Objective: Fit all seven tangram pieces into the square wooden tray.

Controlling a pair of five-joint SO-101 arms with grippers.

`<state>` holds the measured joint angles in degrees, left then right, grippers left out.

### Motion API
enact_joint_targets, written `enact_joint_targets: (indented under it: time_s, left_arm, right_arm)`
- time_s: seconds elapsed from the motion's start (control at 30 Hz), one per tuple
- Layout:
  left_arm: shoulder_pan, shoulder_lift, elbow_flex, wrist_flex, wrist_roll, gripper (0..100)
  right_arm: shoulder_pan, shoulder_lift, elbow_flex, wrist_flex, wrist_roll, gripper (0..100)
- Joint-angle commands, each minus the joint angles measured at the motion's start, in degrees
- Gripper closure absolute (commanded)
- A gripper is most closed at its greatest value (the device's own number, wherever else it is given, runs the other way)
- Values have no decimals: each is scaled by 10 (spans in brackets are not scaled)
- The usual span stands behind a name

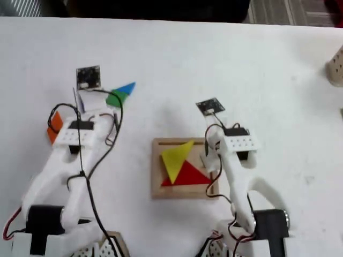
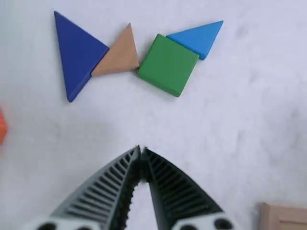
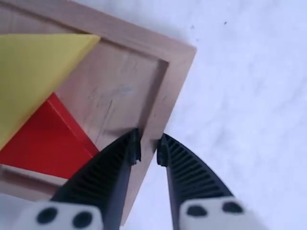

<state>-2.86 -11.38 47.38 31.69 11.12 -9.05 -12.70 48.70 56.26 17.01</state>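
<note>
We log: left fingers [image 2: 115, 191] pressed together, empty, over worktop [image 2: 240, 120] | right fingers [image 3: 105, 177] narrow, pinching square wooden tray [image 1: 156, 184] rim | tray mid-frame in high view, holding yellow triangle [image 1: 176, 158] over red triangle [image 1: 188, 175] | dark blue triangle [image 2: 74, 52], tan triangle [image 2: 120, 55], green square [image 2: 168, 63], light blue triangle [image 2: 199, 36] in a touching row, upper left.

The high camera hangs well above the table [image 1: 268, 80] and looks down on it from my side, facing away. Each wrist camera peers along my jaws, close to the surface: left at the green square [image 2: 168, 63], right at the tray [image 3: 177, 72] corner. The high view shares both.
</note>
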Motion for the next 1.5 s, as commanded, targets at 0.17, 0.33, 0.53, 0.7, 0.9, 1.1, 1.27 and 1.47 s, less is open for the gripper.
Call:
enact_joint_targets:
  time_s: [0.17,0.33,0.53,0.7,0.9,1.1,1.27,1.47]
  left_arm:
    - [2,-28,-1,-14,-6,976]
    - [2,-28,-1,-14,-6,976]
    - [3,-28,0,-14,-6,976]
    - [3,-28,0,-14,-6,976]
    - [3,-28,-1,-14,-6,976]
    - [15,-28,0,-14,-7,976]
    - [15,-28,0,-14,-7,976]
    - [15,-28,0,-14,-7,976]
  right_arm:
    - [4,-32,-22,51,8,776]
    - [30,-31,-117,116,4,874]
    - [7,-25,-200,111,-1,981]
    - [-27,18,-192,1,-54,981]
    - [-53,117,-194,-105,-58,981]
    - [-79,126,-195,-128,-53,981]
    - [-91,132,-192,-120,-53,981]
    - [-93,131,-175,-65,-52,981]
